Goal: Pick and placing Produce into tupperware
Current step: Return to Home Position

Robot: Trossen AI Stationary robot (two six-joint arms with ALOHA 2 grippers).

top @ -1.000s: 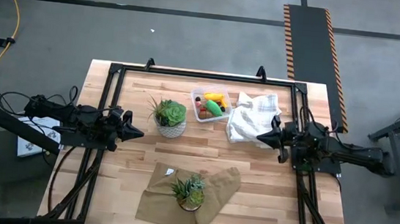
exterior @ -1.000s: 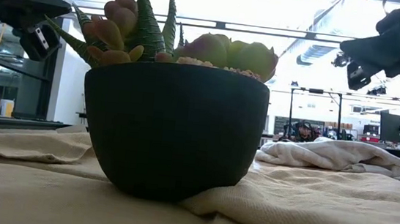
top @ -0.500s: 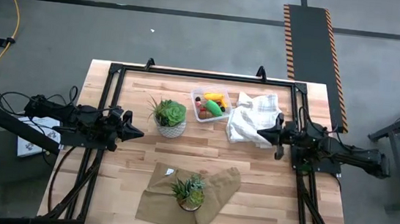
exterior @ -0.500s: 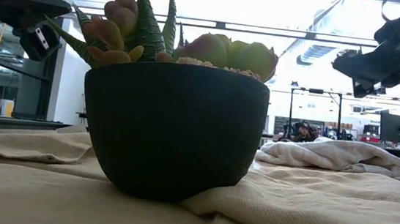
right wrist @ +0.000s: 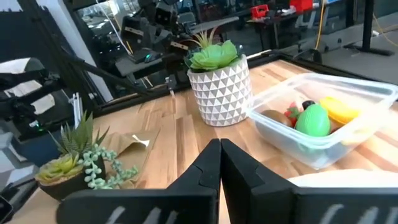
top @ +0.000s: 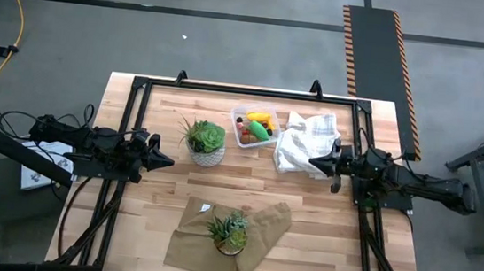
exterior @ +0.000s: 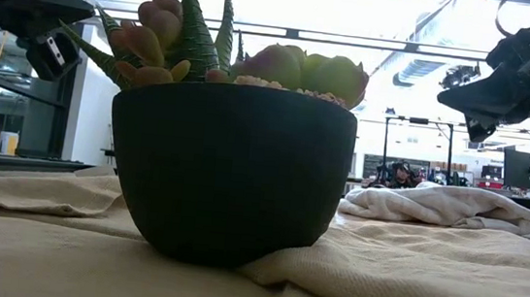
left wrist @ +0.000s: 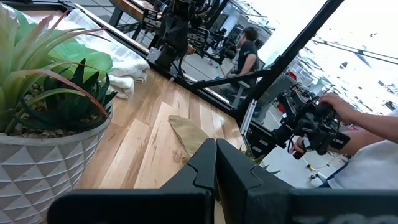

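The clear tupperware (top: 255, 128) stands near the table's far edge and holds produce: yellow oblong pieces, a green piece (right wrist: 313, 119), red berries, a brown one (right wrist: 271, 117) and small dark ones. My right gripper (top: 313, 163) is shut, raised above the table to the right of the tupperware, over the white cloth's near part (top: 298, 150). My left gripper (top: 168, 160) is shut and hovers at the table's left, just left of the white-potted plant (top: 205, 143). Neither gripper touches anything.
A white patterned pot with a green plant (right wrist: 219, 78) stands left of the tupperware. A dark pot of succulents (top: 231, 232) sits on a tan cloth (top: 259, 231) near the table's near edge. A crumpled white cloth lies right of the tupperware. People show in the room beyond.
My right gripper has moved toward the table's left, coming over the white cloth's near part toward the tupperware, and has sunk a little in the low view. My left arm has kept still.
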